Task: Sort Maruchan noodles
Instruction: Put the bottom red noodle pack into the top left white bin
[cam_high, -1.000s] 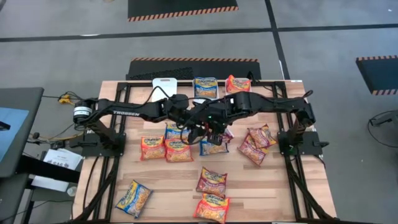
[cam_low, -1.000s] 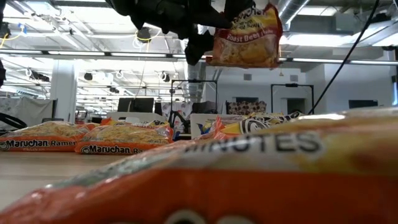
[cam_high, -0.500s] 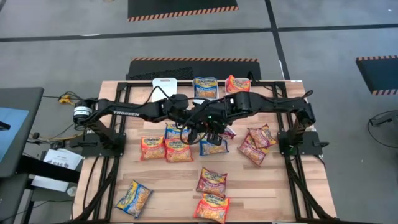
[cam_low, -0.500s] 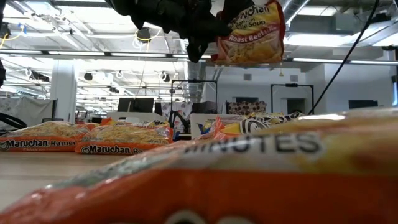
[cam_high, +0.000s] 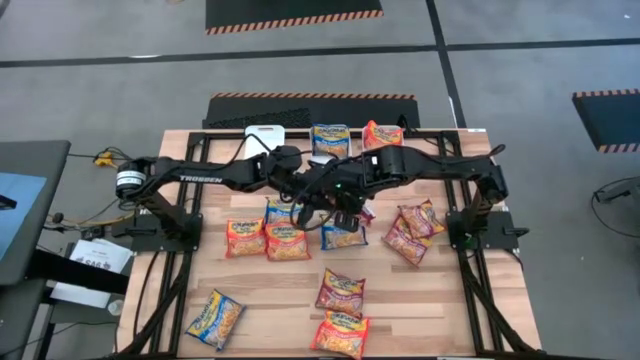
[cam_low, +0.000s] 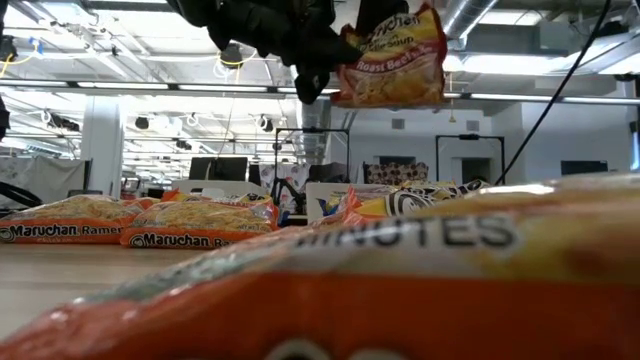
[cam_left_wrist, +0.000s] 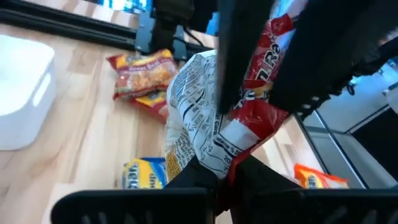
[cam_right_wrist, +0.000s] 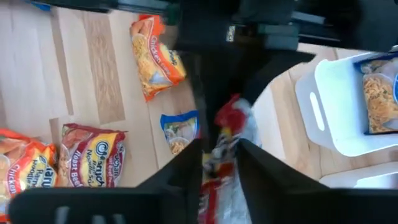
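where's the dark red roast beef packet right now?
The glossy dark red roast beef ramen packet hangs in the air over mid-table, pinched by the left gripper with the right gripper beside it, above the blue packet.

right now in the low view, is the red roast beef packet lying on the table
No, the red packet hangs high above the table, held between the arms overhead.

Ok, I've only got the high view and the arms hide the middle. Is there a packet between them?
Observer: Yes. The low view shows a dark red packet hanging well above the table, printed Roast Beef.
Operator: Who's holding it?
Observer: In the left wrist view the left gripper is shut on its crimped end.
Operator: And the right?
Observer: The right wrist view puts the right gripper at the same packet; I can't tell whether it grips.
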